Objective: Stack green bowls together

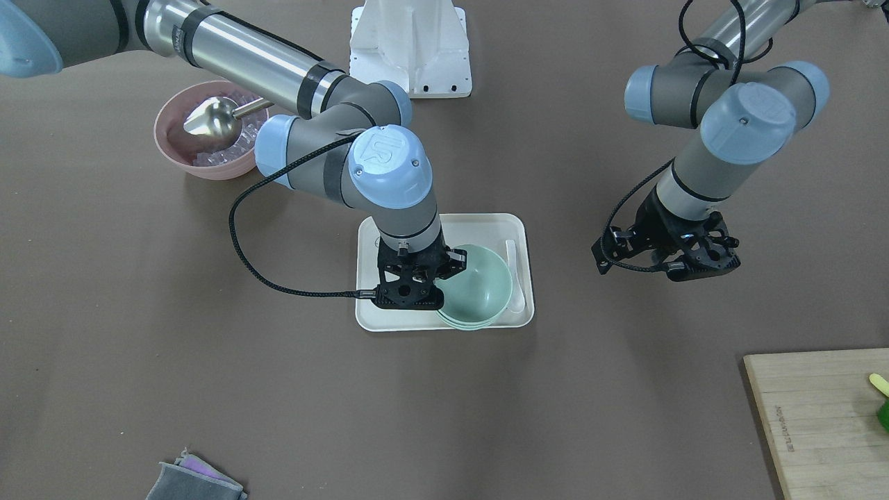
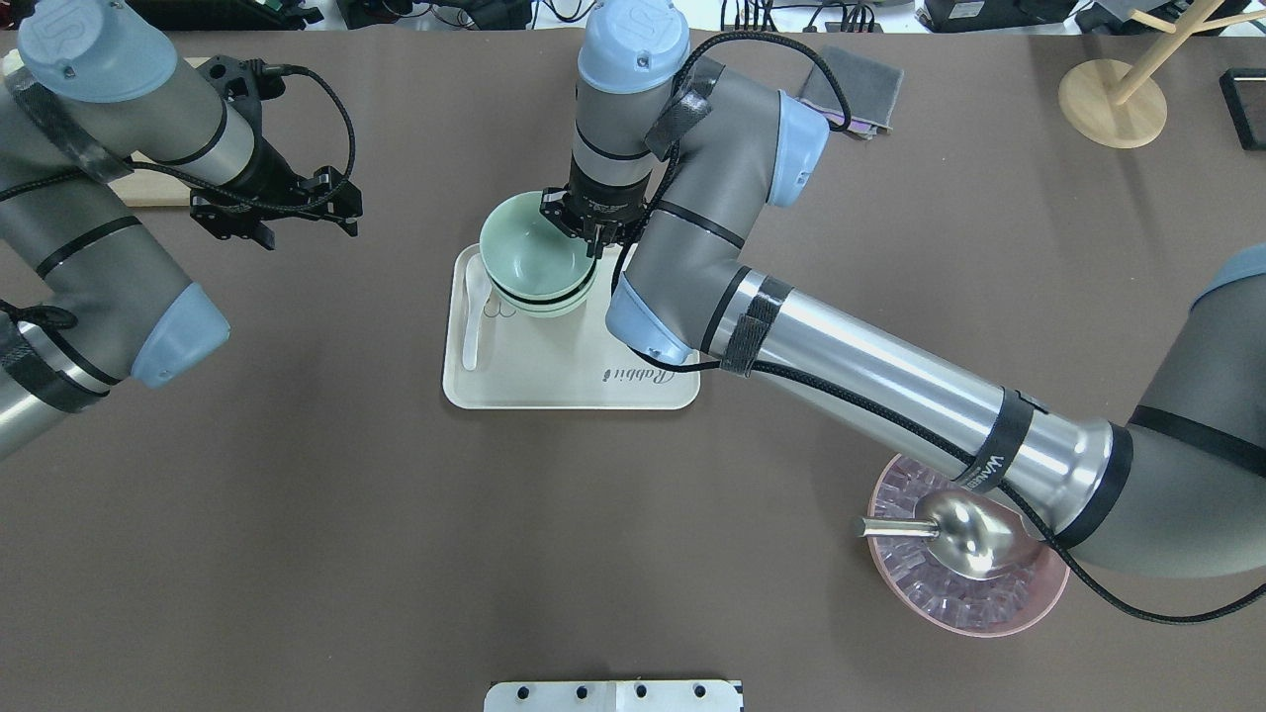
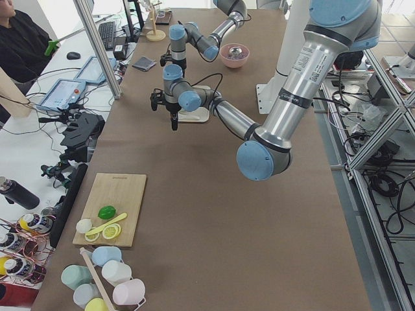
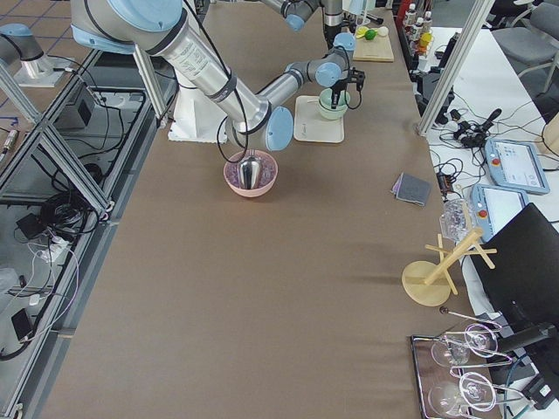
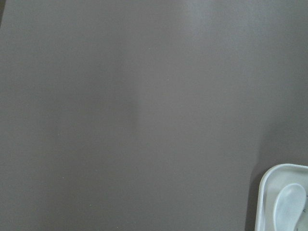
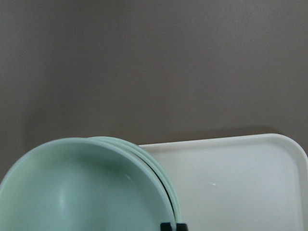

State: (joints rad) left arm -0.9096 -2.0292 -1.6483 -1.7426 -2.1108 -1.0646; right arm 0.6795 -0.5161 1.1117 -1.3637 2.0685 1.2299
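3 green bowls (image 1: 479,288) sit stacked on the white tray (image 2: 554,381) on the desk (image 2: 297,514). The right hand (image 2: 591,240) pinches the top bowl's rim. The left hand (image 2: 282,213) hangs spread wide, well apart from them.

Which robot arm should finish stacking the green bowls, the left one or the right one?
Right. The right gripper pinches the rim of the top green bowl, which is tilted over the other green bowls on the tray. The left gripper hangs off to the side over bare table.
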